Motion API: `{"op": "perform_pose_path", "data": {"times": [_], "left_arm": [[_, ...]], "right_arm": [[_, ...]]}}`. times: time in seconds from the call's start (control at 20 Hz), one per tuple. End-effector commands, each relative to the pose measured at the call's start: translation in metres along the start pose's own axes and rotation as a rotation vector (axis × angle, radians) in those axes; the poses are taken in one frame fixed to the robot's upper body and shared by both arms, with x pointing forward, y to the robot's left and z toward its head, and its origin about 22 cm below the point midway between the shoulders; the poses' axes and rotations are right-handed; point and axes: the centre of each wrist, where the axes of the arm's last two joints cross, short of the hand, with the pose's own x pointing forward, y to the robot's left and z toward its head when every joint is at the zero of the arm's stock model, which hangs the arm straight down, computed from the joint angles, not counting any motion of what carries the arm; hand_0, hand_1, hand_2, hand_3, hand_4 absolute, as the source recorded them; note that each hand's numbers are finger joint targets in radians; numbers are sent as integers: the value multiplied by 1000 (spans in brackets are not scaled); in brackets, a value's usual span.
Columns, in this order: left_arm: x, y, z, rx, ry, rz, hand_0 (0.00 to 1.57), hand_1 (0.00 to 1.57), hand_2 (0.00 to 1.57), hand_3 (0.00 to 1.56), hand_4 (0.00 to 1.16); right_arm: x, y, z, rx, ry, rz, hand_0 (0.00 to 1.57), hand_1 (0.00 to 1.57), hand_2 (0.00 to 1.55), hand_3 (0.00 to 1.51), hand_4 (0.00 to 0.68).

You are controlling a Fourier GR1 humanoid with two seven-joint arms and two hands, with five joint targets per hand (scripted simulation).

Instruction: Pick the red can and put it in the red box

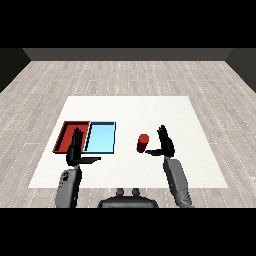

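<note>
Red can stands upright on the white table; right robot hand beside it, fingers spread wide.

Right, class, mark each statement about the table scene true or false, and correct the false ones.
1. The red cylindrical can stands upright on the white table. True.
2. The can lies inside the shallow red tray. False: it stands on the table, right of both trays.
3. The red tray sits left of the shallow light blue tray. True.
4. The black right hand grips the can. False: it is open beside the can.
5. The black left hand is open. True.
</note>
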Motion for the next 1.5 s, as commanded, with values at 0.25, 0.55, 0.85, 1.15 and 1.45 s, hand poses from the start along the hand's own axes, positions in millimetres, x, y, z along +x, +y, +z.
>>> {"op": "perform_pose_path", "data": {"times": [0.25, 0.55, 0.85, 1.15, 1.45], "left_arm": [[2, -4, 0, -6, 10, 24, 0, 0, 0, 0, 0], [6, -5, 4, 2, -11, 5, 0, 0, 0, 0, 0], [7, 7, 5, 10, -21, 9, 0, 0, 0, 0, 0], [9, 12, 22, 3, -28, 21, 0, 0, 0, 0, 0], [1, 0, 9, 9, -22, -6, 0, 0, 0, 0, 0]], "right_arm": [[-12, 13, -16, -16, 9, -41, 0, 0, 0, 0, 0], [-52, 13, 3, -23, 17, -93, 0, 0, 0, 0, 0], [-48, 32, -15, -26, 25, -88, 0, 0, 0, 0, 0], [-37, 40, -30, -6, 54, -100, 0, 0, 0, 0, 0], [-39, 51, -13, 1, 64, -125, 0, 0, 0, 0, 0]]}}
